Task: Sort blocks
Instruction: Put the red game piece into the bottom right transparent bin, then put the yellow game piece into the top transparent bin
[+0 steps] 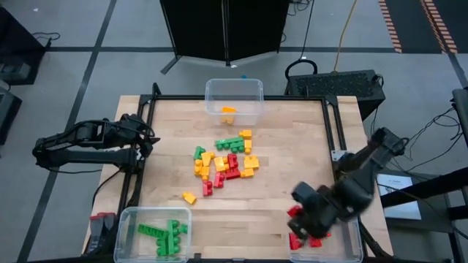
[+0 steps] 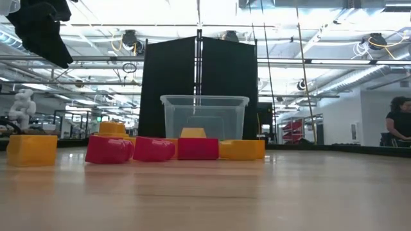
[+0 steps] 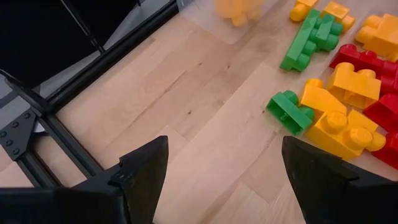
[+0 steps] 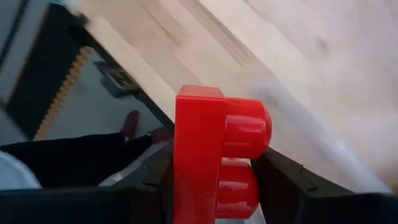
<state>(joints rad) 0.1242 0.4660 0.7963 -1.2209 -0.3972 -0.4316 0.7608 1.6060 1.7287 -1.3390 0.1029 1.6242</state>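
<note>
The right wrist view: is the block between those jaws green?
No, the block clamped by the right gripper is bright red, with its round studs pointing sideways.

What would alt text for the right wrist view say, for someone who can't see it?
A red block stands clamped between the right gripper's two dark fingers, studs facing sideways, filling the centre of the picture. Behind it runs the wooden table, with its dark edge and grey floor beyond.
</note>
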